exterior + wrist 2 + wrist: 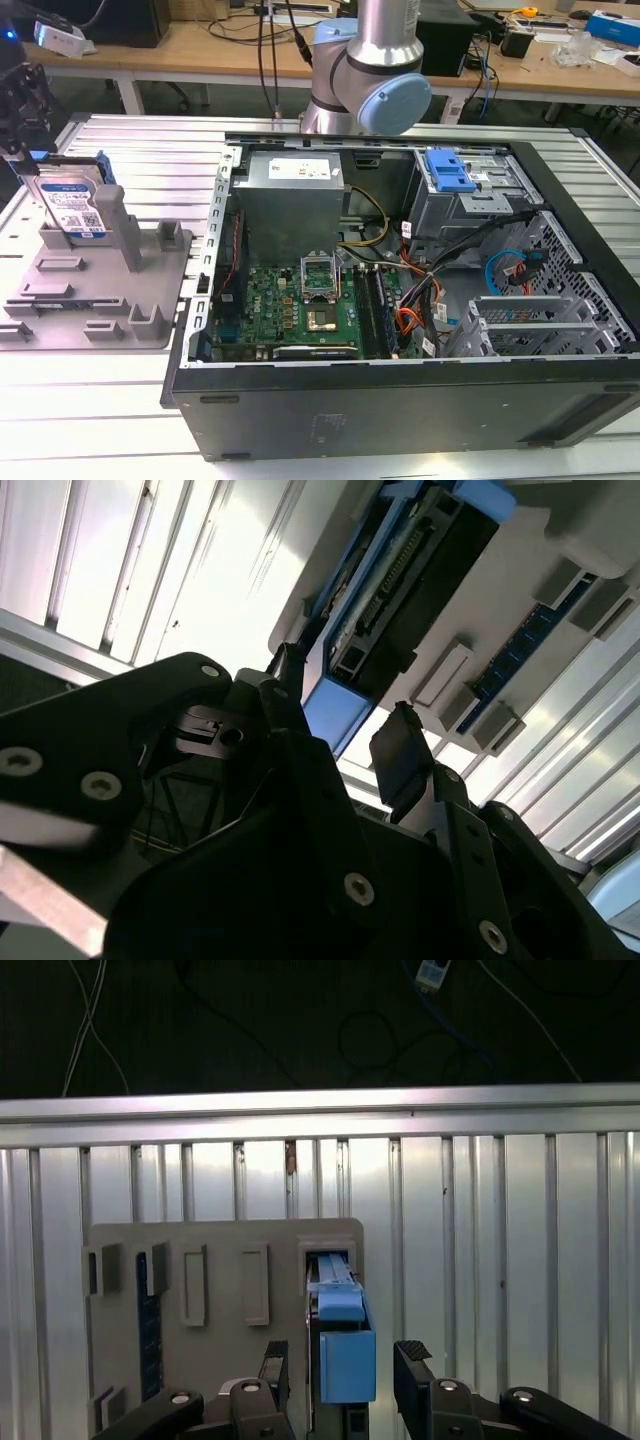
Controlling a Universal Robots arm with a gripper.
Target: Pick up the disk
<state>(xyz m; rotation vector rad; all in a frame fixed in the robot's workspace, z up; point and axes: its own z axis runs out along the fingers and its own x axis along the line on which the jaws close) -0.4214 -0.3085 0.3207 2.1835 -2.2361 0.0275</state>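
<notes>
In the exterior view, the gripper hangs right above the disk. The disk stands on its edge in the grey fixture, and its short side seems to point up at the hand.

In the second wrist view, the fingers are spread, with the disk's blue end between them.

In the first wrist view, its thin top edge runs between them, untouched. I'd stay centred and squeeze both flat faces evenly.

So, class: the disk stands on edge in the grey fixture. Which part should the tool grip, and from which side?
Grip the disk by its upper edge, across its thickness, pinching both flat faces and coming from straight above. It stands on edge in the grey fixture, so the top is the free part. In the first wrist view the open tool straddles that edge.
</notes>
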